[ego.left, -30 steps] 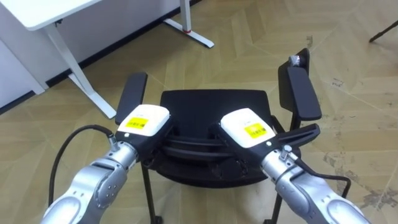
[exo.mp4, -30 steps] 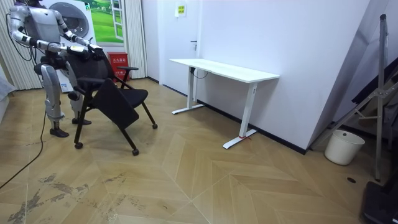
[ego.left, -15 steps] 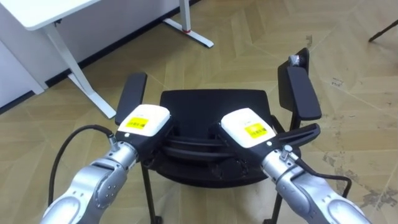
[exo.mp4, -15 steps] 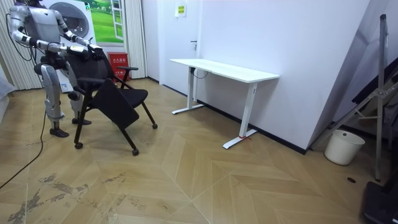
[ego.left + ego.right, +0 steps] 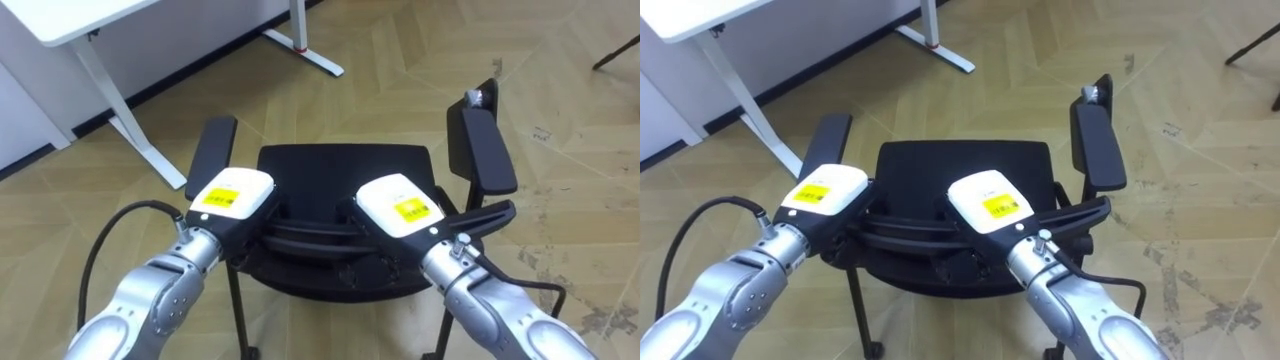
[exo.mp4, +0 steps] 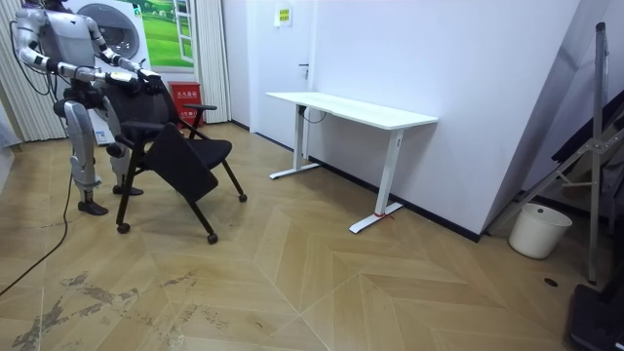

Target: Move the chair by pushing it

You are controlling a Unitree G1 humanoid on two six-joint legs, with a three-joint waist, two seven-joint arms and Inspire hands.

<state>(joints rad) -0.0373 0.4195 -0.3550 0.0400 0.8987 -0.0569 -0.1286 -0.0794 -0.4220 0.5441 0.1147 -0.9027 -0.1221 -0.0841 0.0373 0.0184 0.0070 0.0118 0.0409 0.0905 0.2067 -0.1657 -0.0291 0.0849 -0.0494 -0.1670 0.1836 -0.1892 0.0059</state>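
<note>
Parquet floor (image 5: 400,90), white desk (image 6: 351,109) nearby — the black chair (image 5: 340,165) stands just before the robot. The left robot hand (image 5: 228,195) and right robot hand (image 5: 398,205) lie atop its backrest (image 5: 310,232) — fingers hidden, so I cannot tell their grip.

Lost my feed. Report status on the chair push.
Left robot hand and right robot hand on chair back. Ahead left, white desk, apart from chair.

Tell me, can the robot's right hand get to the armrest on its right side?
Probably yes. The right hand rests on the chair back, and the right armrest stands close beside it with nothing between them.
</note>
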